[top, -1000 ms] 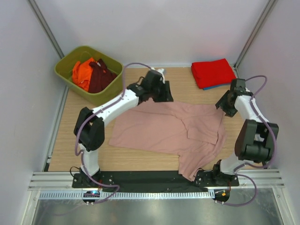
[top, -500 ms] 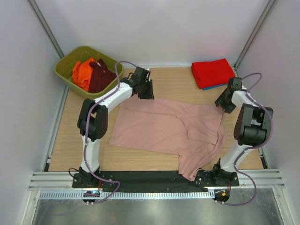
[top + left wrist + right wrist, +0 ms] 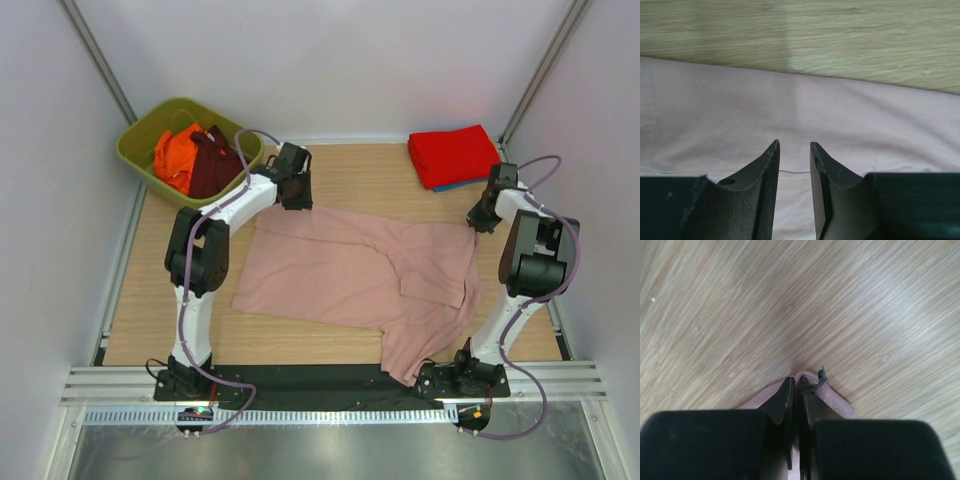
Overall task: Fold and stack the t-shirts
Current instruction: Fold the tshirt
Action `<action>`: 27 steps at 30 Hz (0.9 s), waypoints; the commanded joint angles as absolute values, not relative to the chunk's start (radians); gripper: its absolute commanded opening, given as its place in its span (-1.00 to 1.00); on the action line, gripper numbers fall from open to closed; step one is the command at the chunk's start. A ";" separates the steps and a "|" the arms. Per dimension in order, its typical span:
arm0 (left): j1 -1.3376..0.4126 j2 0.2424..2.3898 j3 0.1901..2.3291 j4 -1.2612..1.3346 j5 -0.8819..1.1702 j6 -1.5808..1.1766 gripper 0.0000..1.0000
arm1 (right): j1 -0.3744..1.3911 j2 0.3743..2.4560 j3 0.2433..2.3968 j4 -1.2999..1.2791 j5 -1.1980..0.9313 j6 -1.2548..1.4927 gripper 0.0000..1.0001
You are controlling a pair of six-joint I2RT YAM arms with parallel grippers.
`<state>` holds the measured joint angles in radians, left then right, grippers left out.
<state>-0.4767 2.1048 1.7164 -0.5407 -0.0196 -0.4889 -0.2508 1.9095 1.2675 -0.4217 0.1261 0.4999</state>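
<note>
A dusty-pink t-shirt lies spread across the wooden table, one part folded over near its right side. My left gripper is low over the shirt's far left corner. In the left wrist view its jaws stand a narrow gap apart, open, with flat pink cloth showing under and between them. My right gripper is at the shirt's far right corner. In the right wrist view it is shut on the ribbed pink edge, which bulges out beside the fingers.
A green bin at the back left holds an orange tee and a maroon tee. At the back right a folded red tee lies on a blue one. Walls close in both sides.
My left gripper has slid left along the shirt's far edge to its corner and narrowed its jaws. My right gripper has closed on the far right corner.
</note>
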 commanded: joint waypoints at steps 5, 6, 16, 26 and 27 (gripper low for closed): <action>-0.463 2.120 1.767 -0.551 -0.098 -0.459 -0.37 | -0.261 1.899 1.272 -0.255 0.280 0.491 -0.98; -0.463 2.125 1.767 -0.548 -0.106 -0.457 -0.37 | -0.262 1.899 1.264 -0.224 0.287 0.488 -0.98; -0.451 2.224 1.807 -0.558 -0.201 -0.460 -0.39 | -0.262 1.991 1.286 -0.103 0.226 0.514 -0.98; -0.411 2.325 1.881 -0.608 -0.247 -0.491 -0.40 | -0.256 2.126 1.454 -0.080 0.189 0.505 -0.98; -0.410 2.335 1.887 -0.606 -0.252 -0.489 -0.39 | -0.255 2.138 1.497 -0.089 0.190 0.508 -0.98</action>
